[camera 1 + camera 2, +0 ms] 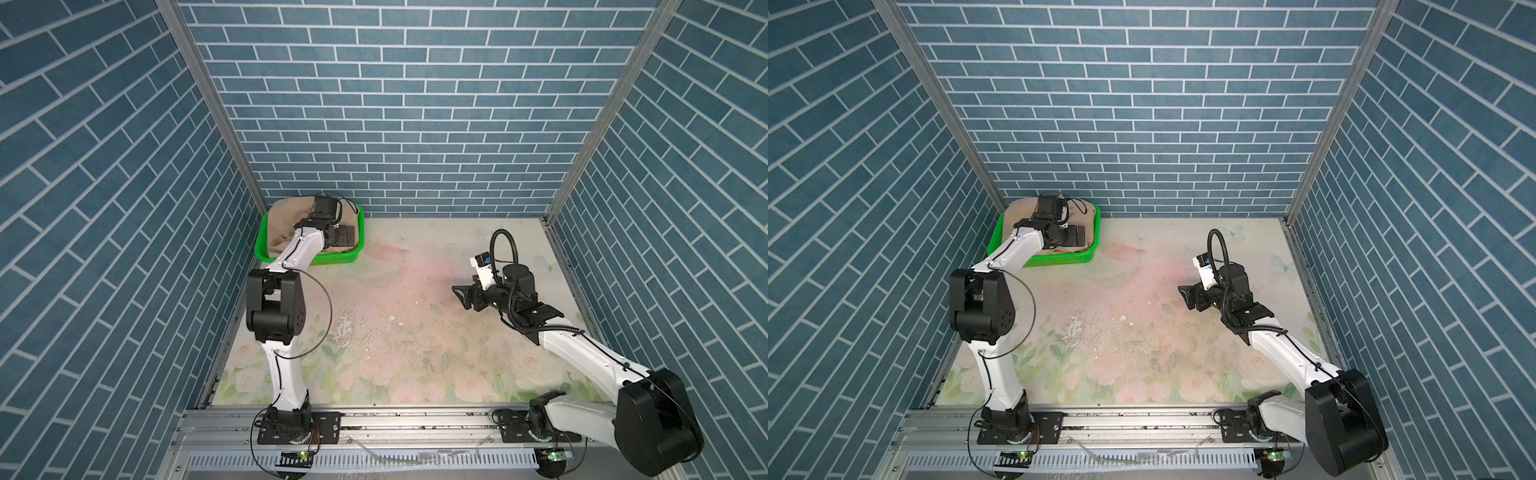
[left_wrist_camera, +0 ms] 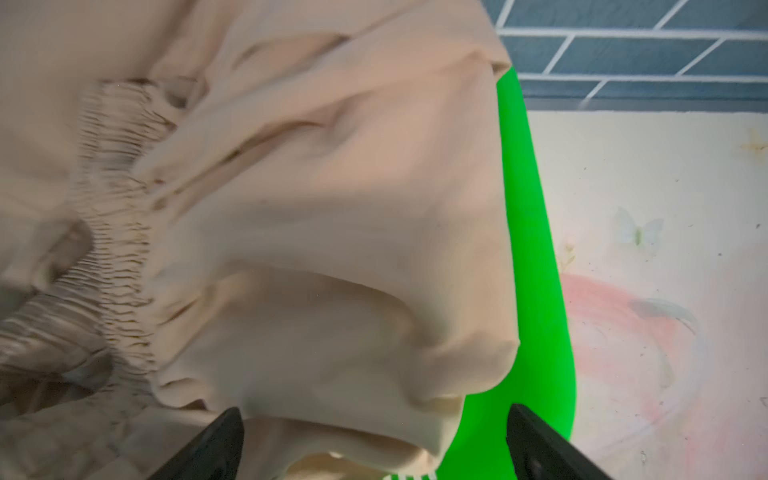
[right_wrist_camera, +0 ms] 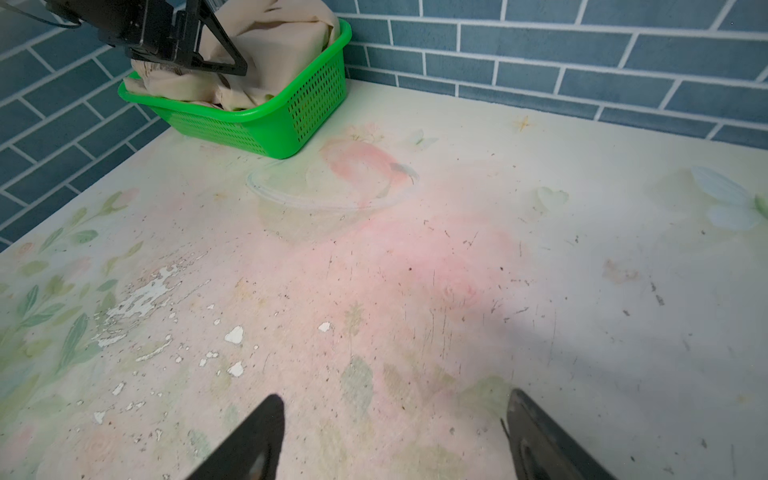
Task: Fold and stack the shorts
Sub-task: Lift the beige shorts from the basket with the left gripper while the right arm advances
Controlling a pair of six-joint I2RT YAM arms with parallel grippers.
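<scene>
1. Beige shorts (image 1: 282, 224) – crumpled inside the green basket (image 1: 262, 246), far-left corner of the table (image 1: 415, 340). Cloth bulges above the rim. The gathered waistband (image 2: 116, 187) shows in the left wrist view.
2. L gripper (image 1: 347, 235) hangs over the basket's right part, jaws spread wide, nothing pinched.
3. In the left wrist view its fingers (image 2: 216, 446) straddle a fold of the shorts next to the basket's right rim — cloth lies directly below & between them. Can't tell if the tips touch it.
4. R gripper (image 1: 460, 297) hovers over bare table, right of centre, well apart from basket & shorts. Jaws apart, empty, pointing left.
5. Right wrist view: shorts fill the basket, w/ the L gripper just above the heap.
</scene>
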